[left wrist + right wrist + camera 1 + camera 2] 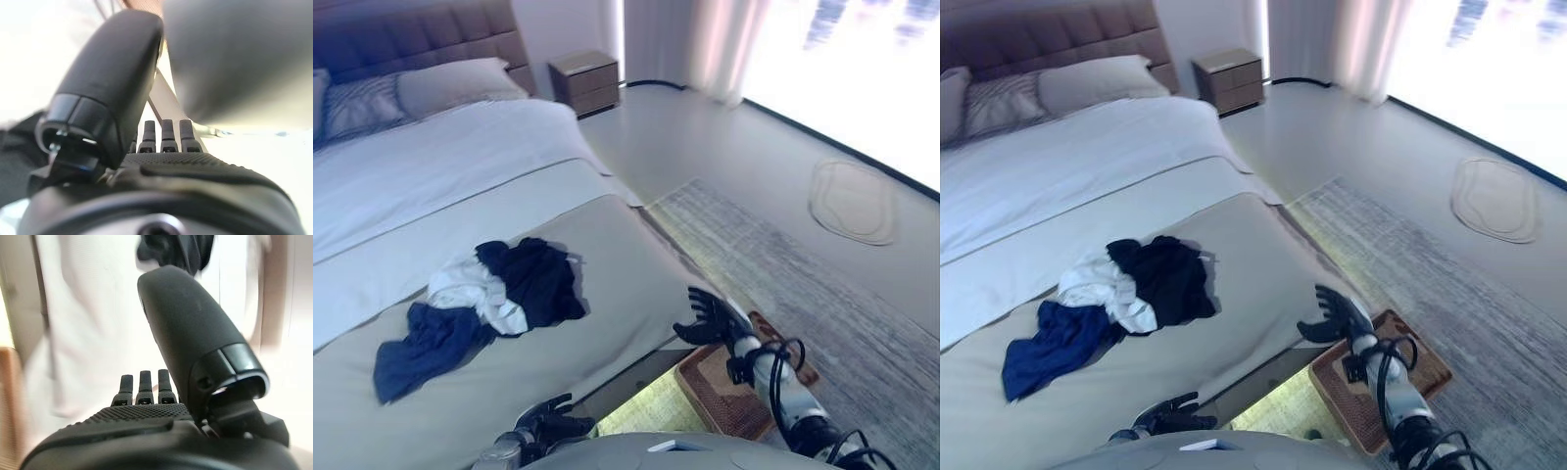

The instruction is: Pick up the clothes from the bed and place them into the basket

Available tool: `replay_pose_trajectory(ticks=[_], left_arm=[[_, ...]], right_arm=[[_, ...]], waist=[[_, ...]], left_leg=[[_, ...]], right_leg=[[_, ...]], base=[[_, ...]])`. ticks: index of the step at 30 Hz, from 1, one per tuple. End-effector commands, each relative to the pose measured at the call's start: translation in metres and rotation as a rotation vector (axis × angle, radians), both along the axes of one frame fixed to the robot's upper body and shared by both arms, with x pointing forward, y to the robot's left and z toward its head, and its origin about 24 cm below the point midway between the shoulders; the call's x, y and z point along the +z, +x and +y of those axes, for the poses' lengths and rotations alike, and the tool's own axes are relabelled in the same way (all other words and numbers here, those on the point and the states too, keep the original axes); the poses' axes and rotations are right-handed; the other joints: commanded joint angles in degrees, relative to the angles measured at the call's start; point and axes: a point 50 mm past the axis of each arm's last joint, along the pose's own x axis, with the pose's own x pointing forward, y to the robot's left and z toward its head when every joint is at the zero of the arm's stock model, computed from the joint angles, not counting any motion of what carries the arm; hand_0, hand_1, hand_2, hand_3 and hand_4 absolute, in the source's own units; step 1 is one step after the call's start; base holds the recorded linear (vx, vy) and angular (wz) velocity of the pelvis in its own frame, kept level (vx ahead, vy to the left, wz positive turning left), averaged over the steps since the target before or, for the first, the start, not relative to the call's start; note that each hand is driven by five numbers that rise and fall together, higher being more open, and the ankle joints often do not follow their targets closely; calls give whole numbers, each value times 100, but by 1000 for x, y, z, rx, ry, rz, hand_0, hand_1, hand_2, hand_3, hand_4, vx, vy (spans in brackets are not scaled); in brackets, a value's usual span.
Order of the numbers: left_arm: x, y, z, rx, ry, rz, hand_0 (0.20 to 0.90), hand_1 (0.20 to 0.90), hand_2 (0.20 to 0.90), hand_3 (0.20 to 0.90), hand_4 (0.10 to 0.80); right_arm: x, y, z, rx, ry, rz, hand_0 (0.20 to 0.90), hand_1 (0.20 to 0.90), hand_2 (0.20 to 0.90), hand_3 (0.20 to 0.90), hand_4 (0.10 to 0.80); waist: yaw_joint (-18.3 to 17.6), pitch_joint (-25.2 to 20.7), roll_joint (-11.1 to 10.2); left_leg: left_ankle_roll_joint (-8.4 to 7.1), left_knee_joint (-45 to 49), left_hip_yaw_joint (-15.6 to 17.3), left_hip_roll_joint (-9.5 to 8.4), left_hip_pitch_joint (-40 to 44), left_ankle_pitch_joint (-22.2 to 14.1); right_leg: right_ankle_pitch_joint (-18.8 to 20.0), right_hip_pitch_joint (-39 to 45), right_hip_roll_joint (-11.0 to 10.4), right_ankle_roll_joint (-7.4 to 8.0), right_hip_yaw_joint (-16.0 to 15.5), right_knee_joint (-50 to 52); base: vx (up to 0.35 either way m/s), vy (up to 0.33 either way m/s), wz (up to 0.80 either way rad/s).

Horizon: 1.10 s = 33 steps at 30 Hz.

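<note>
Judging by how things are lying, the task is barely underway: the clothes [475, 304] are all sitting in one crumpled heap on the foot of the bed [626, 274], on its beige cover, and none are showing in the basket. The heap is made of a black garment [536, 279], a white garment [470, 289] overlapping it, and a dark blue garment [426, 348] trailing toward the near edge. The woven brown basket [1435, 367] is standing on the floor rug just off the bed's corner, partly hidden behind the right arm, and what shows of its inside is looking empty. Everything is therefore left: each garment is waiting to be grasped, lifted and carried over.

The right hand [713, 318] is hovering beside the bed's corner, above the basket, with fingers spread and relaxed, holding nothing and touching nothing; its own wrist view is showing straight fingers [141, 382] facing the bed's side, with the black garment far ahead. The left hand [548, 421] is hanging low at the bed's near edge, fingers loosely extended in its wrist view, also empty and well apart from the clothes
</note>
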Motion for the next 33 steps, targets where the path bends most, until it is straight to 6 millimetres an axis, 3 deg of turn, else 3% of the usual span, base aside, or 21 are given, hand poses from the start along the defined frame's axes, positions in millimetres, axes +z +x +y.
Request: replay_pose_trajectory(ticks=[1,4,8,14,15,19,23,28,29,31,33], left_arm=[[12,30,12,-13,50,-102,900,900,900,900,800],[16,38,18,-31,78,-118,900,900,900,900,800],[19,38,34,-58,137,-106,900,900,900,900,800],[28,44,53,-34,180,-157,900,900,900,900,800],[32,51,54,-32,179,-202,900,900,900,900,800],[47,74,47,-17,137,-362,900,900,900,900,800],[63,95,41,31,79,-507,900,900,900,900,800],[95,134,43,87,71,-667,900,900,900,900,800],[103,142,42,76,69,-699,900,900,900,900,800],[114,152,41,70,61,-736,900,900,900,900,800],[120,156,42,54,63,-749,900,900,900,900,800]], right_arm=[[95,71,30,101,-123,-401,900,900,900,900,800],[134,101,32,70,-284,-486,900,900,900,900,800],[169,124,36,44,-464,-579,900,900,900,900,800],[208,140,51,-55,-553,-745,900,900,900,900,800],[226,143,53,-96,-579,-806,900,900,900,900,800],[265,151,46,-202,-647,-877,900,900,900,900,800],[283,159,29,-296,-748,-769,900,900,900,900,800],[269,164,-2,-377,-826,-374,900,900,900,900,800],[267,163,-6,-382,-830,-316,561,561,561,505,405],[268,162,-9,-392,-815,-293,300,300,300,200,100],[275,163,-8,-396,-788,-332,300,300,300,200,100]], waist=[[429,562,-482],[778,873,-514],[1246,1222,-588],[1755,1639,-702],[1885,1798,-680],[2108,2144,-560],[2249,2318,-398],[2349,2353,-311],[2356,2353,-312],[2366,2353,-319],[2371,2353,-346]], left_leg=[[448,632,214,-591,-93,-751],[411,790,29,-631,-407,-698],[406,891,-322,-710,-806,-597],[435,1120,-524,-727,-1308,-720],[461,1271,-573,-761,-1533,-741],[539,1731,-617,-870,-2104,-802],[587,2081,-590,-993,-2581,-801],[644,2585,-548,-1098,-3215,-849],[649,2659,-548,-1107,-3313,-860],[655,2755,-557,-1113,-3406,-888],[657,2805,-560,-1099,-3445,-910]], right_leg=[[-343,-151,-182,-209,-144,716],[-409,-279,-253,-246,-442,880],[-438,-442,-299,-239,-741,990],[-587,-676,-339,-143,-953,1257],[-611,-841,-437,-146,-1044,1481],[-693,-1366,-678,-113,-1190,2198],[-803,-1896,-867,-65,-1263,2822],[-950,-2606,-1026,-41,-1283,3516],[-957,-2692,-1028,-33,-1307,3563],[-927,-2759,-1014,-10,-1334,3562],[-877,-2752,-973,20,-1329,3501]], base=[[-65,56,73],[-62,44,68],[16,29,65],[78,9,33],[30,94,12],[-1,154,32],[-24,170,17],[-16,109,5],[1,45,-7],[6,-3,-12],[10,-46,-10]])
